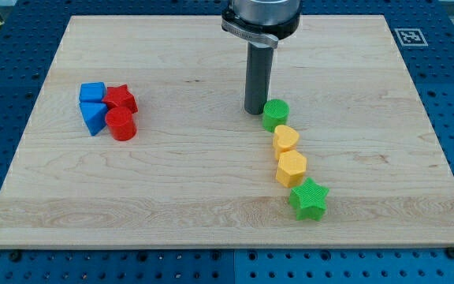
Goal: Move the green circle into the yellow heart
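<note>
Near the table's (211, 47) middle-right, the green circle (275, 115) touches the yellow heart (285, 139). It looks light, rigid, apt to slide; push its far-left side. My tip (256, 111), holding nothing, sits there.

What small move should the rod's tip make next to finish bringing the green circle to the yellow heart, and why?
Probably a short push toward the view's bottom right. My tip sits just at the upper left of the green circle, and the yellow heart lies right below it, seemingly touching or nearly so. A slight nudge should press them together; a longer one may disturb the yellow hexagon.
</note>
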You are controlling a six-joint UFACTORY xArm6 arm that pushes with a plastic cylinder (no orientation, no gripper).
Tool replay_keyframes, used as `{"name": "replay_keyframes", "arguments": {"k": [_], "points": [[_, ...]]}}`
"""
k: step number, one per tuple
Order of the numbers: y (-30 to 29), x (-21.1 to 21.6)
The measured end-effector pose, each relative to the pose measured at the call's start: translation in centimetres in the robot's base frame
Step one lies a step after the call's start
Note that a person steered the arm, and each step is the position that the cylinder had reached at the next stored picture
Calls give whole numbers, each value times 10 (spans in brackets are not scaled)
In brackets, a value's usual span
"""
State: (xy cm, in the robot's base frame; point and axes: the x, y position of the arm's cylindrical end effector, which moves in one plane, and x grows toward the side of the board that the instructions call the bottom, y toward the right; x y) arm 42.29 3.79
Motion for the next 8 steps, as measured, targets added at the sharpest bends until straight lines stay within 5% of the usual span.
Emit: {"name": "replay_keyframes", "arguments": {"k": [4, 8], "points": [[-2, -31], [3, -11]]}}
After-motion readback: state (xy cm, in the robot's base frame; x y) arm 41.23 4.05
